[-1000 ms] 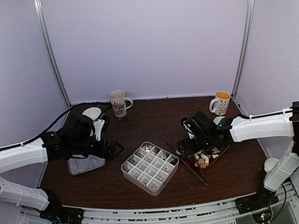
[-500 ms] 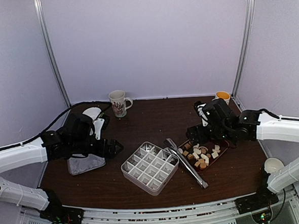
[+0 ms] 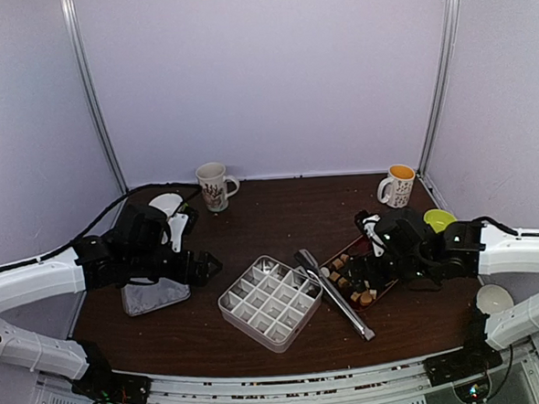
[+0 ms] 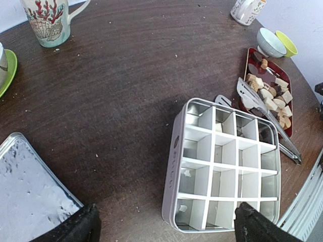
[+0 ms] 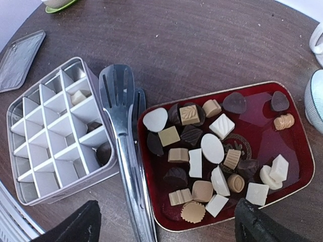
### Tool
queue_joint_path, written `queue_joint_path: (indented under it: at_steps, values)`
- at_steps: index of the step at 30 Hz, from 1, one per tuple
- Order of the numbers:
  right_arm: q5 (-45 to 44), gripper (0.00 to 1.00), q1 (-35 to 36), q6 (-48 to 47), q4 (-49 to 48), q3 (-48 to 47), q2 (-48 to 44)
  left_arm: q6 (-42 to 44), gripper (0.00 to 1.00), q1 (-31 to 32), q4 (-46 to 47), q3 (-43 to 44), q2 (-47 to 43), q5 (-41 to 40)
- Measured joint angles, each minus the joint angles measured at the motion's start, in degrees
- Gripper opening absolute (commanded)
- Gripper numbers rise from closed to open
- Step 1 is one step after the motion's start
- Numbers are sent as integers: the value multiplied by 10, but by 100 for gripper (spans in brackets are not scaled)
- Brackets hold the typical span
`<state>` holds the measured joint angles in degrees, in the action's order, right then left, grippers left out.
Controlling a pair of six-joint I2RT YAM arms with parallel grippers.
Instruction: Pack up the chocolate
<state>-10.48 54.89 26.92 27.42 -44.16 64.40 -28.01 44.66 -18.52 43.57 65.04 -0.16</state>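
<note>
My left gripper [image 3: 203, 265] hangs spread wide and empty, just left of the divided box [image 4: 173, 166], which has only a few pieces in its cells. The tongs [image 5: 123, 146] lie between the box and the red tray [image 5: 257, 113], overlapping the tray's left rim. Nearly all the chocolate [image 5: 212, 147] sits loose in that tray. My right gripper [image 5: 164, 226] hovers above it, fingers wide apart, holding nothing. I'd choose a piece standing apart near the tray's right end, descend straight, and close gently so its neighbours don't scatter.

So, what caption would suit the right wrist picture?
Open gripper over a red tray of chocolates; tongs lie between it and the box.
</note>
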Motion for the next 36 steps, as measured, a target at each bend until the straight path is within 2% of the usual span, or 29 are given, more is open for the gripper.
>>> queue_joint_path:
  at_steps: [9, 16, 28, 36]
  values:
    - [59, 76, 0, 38, -8, 49, 1, -5, 90, 0, 0, 1, 8, 12]
    - [84, 66, 0, 49, -23, 41, 74, -12, 89, 0, 2, 1, 26, 28]
    - [137, 62, 4, 65, -56, 63, 106, -17, 89, 0, 5, 1, 26, 36]
    - [157, 52, 4, 63, -87, 63, 163, -17, 89, 0, 6, 1, 32, 39]
